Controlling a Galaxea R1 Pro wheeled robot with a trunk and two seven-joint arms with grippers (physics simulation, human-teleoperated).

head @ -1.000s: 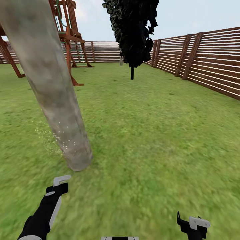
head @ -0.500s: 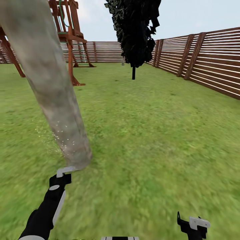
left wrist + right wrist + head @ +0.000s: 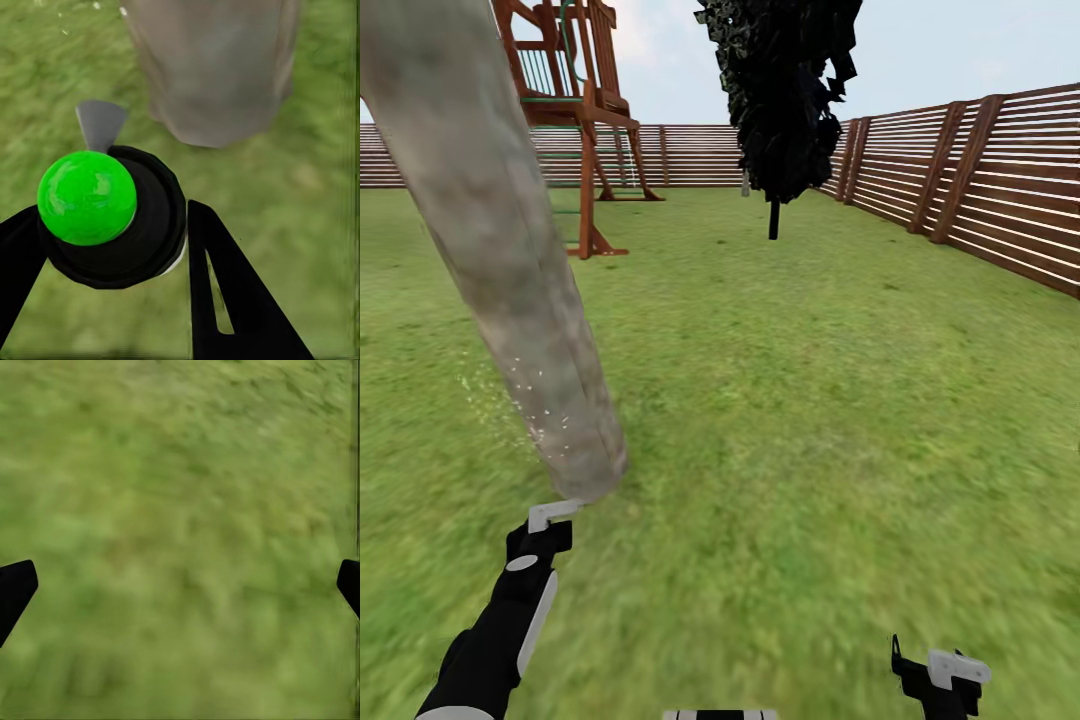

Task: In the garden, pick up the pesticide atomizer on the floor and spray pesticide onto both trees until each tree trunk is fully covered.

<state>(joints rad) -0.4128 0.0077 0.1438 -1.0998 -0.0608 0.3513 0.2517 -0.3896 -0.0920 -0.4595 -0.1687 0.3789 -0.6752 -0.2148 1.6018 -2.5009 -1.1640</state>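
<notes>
Spraying too low is the main worry: the pesticide atomizer is pointed at the bottom of the tree trunk, so the high part could be left bare. White specks are seen low on the trunk and on the lawn beside it, so some spray may be wasted on grass. The atomizer is clamped in the left gripper, its green ball on top and its grey nozzle aimed at the trunk's foot. The left arm is stretched forward and low, very near the trunk. The right gripper is spread wide, holds nothing, and is hung low over grass.
</notes>
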